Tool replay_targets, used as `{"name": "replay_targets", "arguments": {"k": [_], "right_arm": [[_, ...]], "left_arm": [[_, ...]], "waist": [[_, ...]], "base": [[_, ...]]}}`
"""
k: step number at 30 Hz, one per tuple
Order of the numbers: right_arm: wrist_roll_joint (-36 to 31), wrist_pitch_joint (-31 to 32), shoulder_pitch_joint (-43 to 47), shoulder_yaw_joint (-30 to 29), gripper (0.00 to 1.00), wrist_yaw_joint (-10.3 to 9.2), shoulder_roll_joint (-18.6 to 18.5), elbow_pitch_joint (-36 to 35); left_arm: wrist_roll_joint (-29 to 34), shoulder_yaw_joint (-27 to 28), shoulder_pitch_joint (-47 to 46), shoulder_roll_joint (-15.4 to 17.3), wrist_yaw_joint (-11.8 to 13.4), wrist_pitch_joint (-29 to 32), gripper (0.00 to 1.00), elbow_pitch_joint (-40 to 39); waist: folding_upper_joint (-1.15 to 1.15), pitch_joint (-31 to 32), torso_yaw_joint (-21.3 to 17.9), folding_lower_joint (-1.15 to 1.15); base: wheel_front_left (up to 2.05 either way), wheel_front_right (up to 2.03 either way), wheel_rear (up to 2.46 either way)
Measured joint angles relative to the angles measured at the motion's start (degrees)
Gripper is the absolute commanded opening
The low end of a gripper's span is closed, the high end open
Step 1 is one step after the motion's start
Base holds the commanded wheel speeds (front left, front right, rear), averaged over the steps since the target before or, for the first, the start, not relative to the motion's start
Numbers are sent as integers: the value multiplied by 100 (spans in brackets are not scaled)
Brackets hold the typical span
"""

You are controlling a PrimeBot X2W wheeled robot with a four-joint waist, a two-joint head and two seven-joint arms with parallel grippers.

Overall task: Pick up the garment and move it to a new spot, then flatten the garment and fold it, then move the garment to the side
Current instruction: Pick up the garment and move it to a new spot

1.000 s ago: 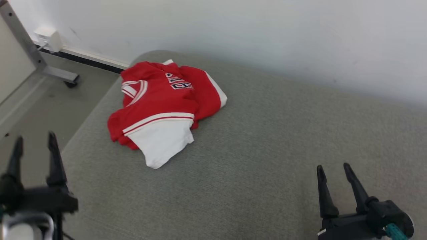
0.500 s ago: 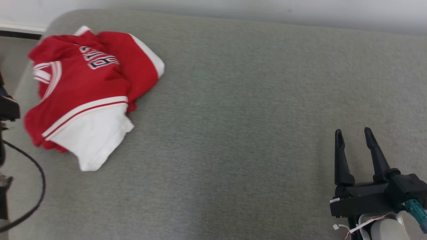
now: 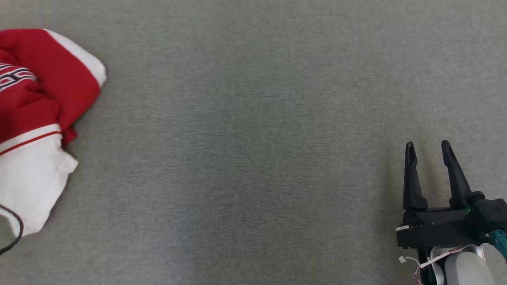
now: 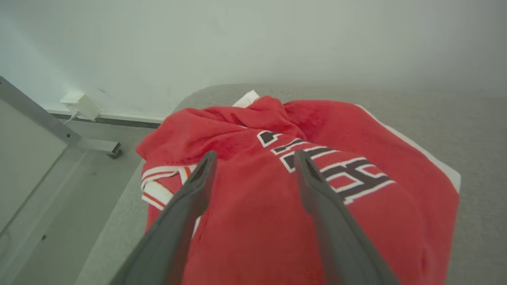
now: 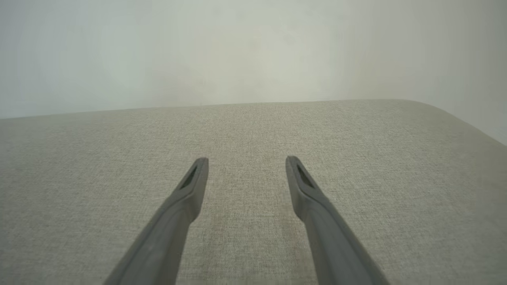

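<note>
The garment (image 3: pixel 35 99), red with white trim, lies crumpled at the far-left end of the bench (image 3: pixel 253 158), close to the wall (image 4: pixel 237 39). The left gripper (image 4: pixel 254 155) is poised over it with jaws released and nothing between them. The right gripper (image 3: pixel 427 144) hangs over bare bench at the near right, well apart from the garment, jaws also released.

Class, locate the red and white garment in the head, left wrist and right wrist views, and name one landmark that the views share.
Head view: the garment lies at the left edge, partly cut off.
Left wrist view: the garment sits in the centre, beyond the left gripper, jaws open.
Right wrist view: grey fabric surface and pale wall lie ahead of the right gripper.
Shared landmark: the grey fabric surface.
</note>
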State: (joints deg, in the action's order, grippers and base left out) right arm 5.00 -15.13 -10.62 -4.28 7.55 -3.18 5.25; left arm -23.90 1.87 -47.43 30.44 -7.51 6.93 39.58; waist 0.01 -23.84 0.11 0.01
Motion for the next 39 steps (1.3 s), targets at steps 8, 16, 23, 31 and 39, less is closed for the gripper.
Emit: {"name": "replay_targets", "arguments": {"k": [8, 16, 23, 31, 39], "right_arm": [[0, 0, -26, 26, 100, 0, 13, 7], [0, 0, -55, 7, 100, 0, 19, 35], [56, 0, 15, 1, 100, 0, 24, 119], [242, 1, 147, 105, 100, 0, 25, 265], [489, 1, 243, 248, 100, 0, 25, 341]], "left_arm": [[-502, -438, 32, 231, -2, 1159, 100, 457], [-666, -575, 58, 282, 4, 1180, 0, 624], [-286, -577, -148, 515, 250, -16, 0, 382], [19, -827, -892, 548, 237, -733, 0, -472], [103, -1417, -1778, 108, 109, -506, 0, -1748]], "waist": [[0, -74, -239, -1], [-1, -8, -307, -1], [-1, 254, -235, -1], [-1, 742, -126, -2], [-2, 1147, -260, -3]], "base": [[0, 0, 0], [0, 0, 0], [0, 0, 0], [0, 0, 0], [0, 0, 0]]}}
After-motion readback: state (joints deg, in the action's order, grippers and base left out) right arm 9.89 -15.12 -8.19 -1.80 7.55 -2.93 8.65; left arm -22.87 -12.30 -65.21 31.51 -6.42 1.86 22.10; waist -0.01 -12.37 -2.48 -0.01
